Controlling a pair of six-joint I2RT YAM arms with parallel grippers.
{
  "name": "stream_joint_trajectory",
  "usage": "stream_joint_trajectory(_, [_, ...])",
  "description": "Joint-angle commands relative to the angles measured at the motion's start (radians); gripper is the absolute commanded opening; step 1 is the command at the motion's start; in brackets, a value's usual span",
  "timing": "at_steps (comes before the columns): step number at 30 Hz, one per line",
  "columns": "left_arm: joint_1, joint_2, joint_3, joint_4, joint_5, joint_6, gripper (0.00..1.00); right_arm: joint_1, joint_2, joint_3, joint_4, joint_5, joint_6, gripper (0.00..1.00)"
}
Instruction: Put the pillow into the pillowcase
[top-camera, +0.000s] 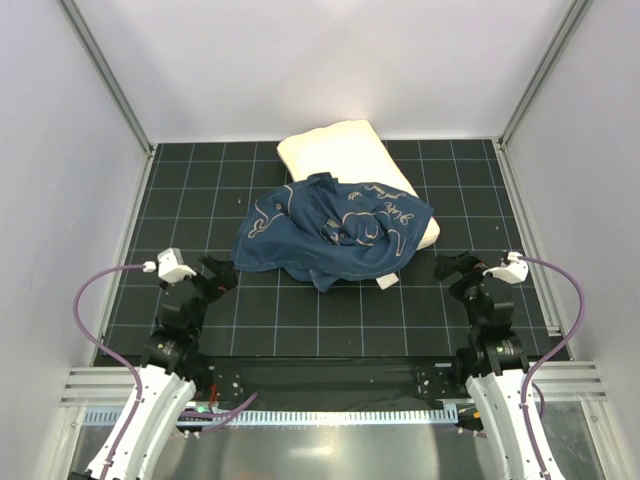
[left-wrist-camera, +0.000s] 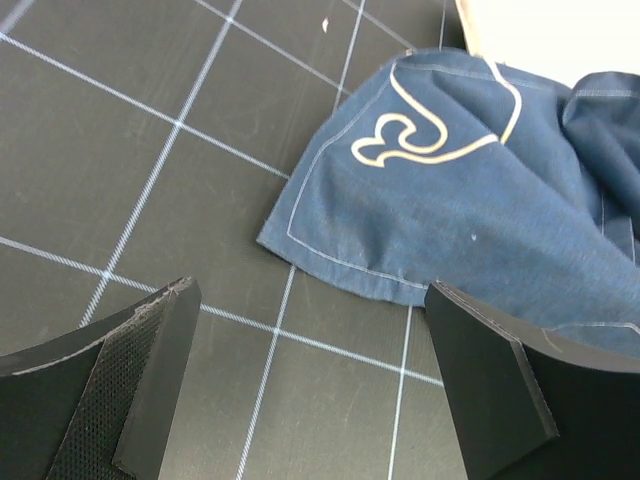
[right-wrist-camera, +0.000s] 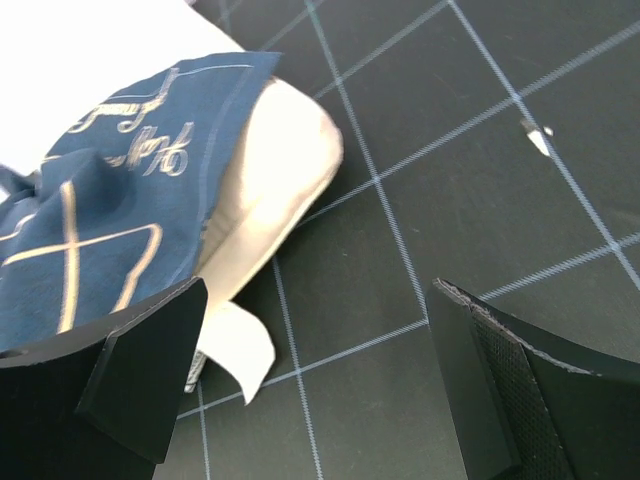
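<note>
The left claw (top-camera: 222, 272) stood wide open and held nothing, just off the 8 o'clock corner of the crumpled navy-blue fabric pillowcase (top-camera: 330, 228) printed with thin white line drawings. The right claw (top-camera: 452, 266) was likewise spread and empty, at 4 o'clock from that heap. The plump cream-white rectangular pillow (top-camera: 335, 148) lay on the black gridded counter (top-camera: 300, 320). The case was draped over its near half, and its bare end pointed toward 11 o'clock. Whether any of it sat inside could not be told. A small white tag (top-camera: 387, 281) stuck out at 5 o'clock.
</note>
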Motion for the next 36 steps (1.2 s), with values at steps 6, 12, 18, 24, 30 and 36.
stream_joint_trajectory(6, [0.001, 0.068, 0.03, 0.073, 0.074, 0.026, 1.0, 0.001, -0.017, -0.01, 0.192, -0.355, -0.063, 1.0])
stream_joint_trajectory(12, [0.001, 0.136, 0.046, 0.09, 0.093, 0.033, 1.0, 0.001, 0.217, 0.084, 0.256, -0.529, 0.065, 0.99])
stream_joint_trajectory(18, [0.001, 0.133, 0.04, 0.101, 0.106, 0.04, 1.0, 0.019, 0.438, 0.096, 0.448, -0.569, 0.172, 0.97])
stream_joint_trajectory(24, [0.0, 0.134, 0.04, 0.107, 0.113, 0.044, 1.0, 0.071, 0.616, 0.147, 0.558, -0.559, 0.207, 0.55])
stream_joint_trajectory(30, [0.001, 0.148, 0.042, 0.115, 0.122, 0.049, 0.98, 0.079, 0.572, 0.327, 0.425, -0.562, 0.177, 0.04])
stream_joint_trajectory(36, [0.0, 0.154, 0.039, 0.145, 0.194, 0.072, 0.94, 0.079, 0.454, 0.705, 0.107, -0.456, 0.048, 0.04])
